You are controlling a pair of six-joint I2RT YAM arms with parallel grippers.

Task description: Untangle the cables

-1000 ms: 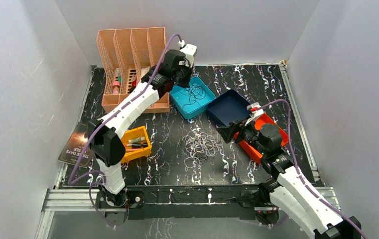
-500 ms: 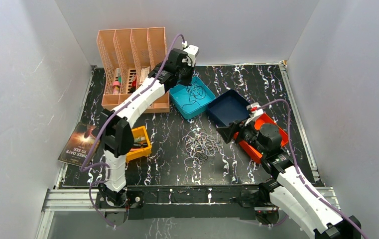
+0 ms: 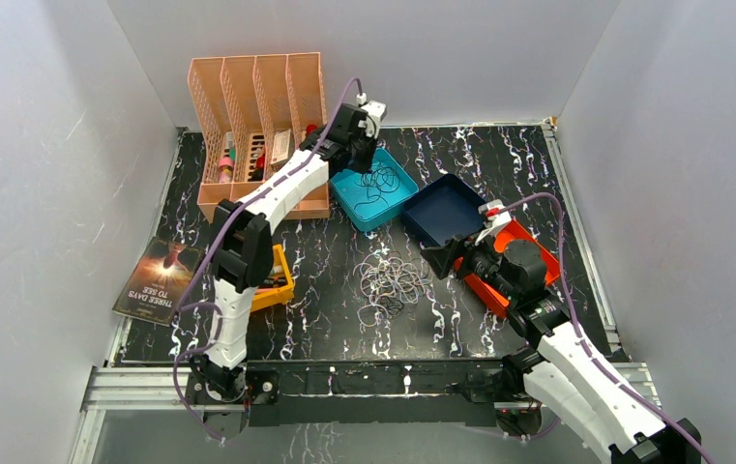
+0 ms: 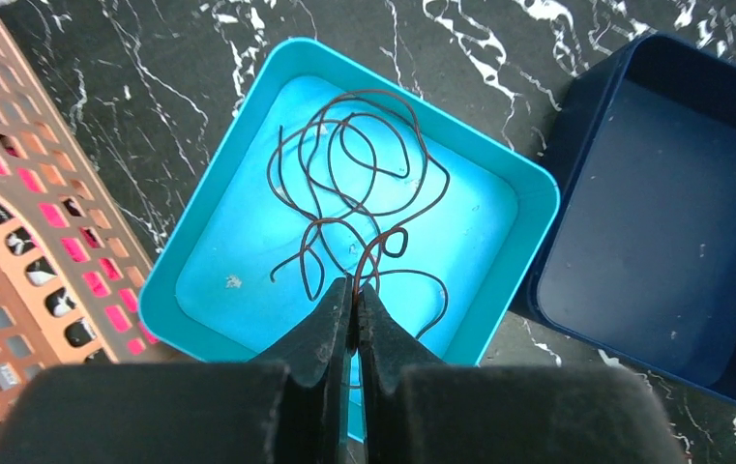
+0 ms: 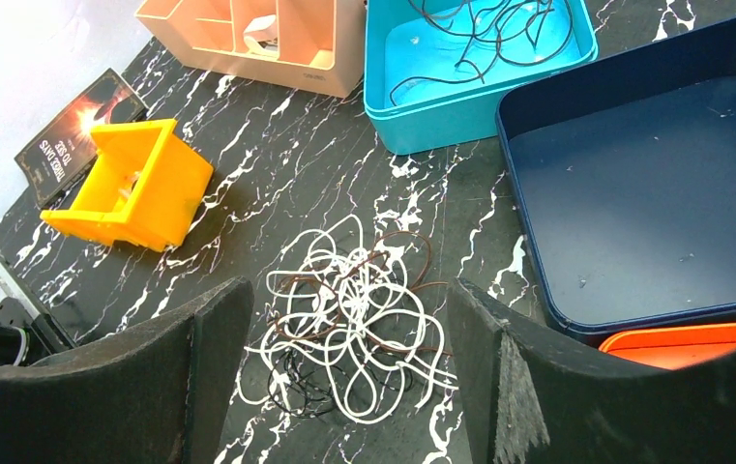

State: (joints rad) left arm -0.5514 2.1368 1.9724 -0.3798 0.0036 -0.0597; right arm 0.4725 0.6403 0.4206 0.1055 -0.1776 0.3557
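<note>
A palm-sized tangle of white, brown and black cables [image 3: 390, 280] lies on the black marbled table; in the right wrist view the tangle [image 5: 354, 329] sits below and between my open fingers. My right gripper [image 3: 441, 261] is open and empty, just right of the tangle. A single brown cable [image 4: 364, 184] lies in loose loops in the teal tray [image 4: 528, 193]. My left gripper [image 4: 354, 285] is shut on one strand of this brown cable, above the tray's back-left part. From above, the left gripper [image 3: 364, 155] hovers at the teal tray's [image 3: 393, 210] back-left corner.
An empty navy tray [image 3: 446, 213] stands right of the teal one. An orange bin [image 3: 485, 285] lies under my right wrist. A peach file organiser [image 3: 248, 97] stands at the back left. A yellow bin [image 5: 141, 184] and a book [image 3: 156, 280] are at the left.
My left arm's elbow has swung right and forward, and its gripper has shifted slightly over the teal tray. The right arm and the tangle have not moved.
</note>
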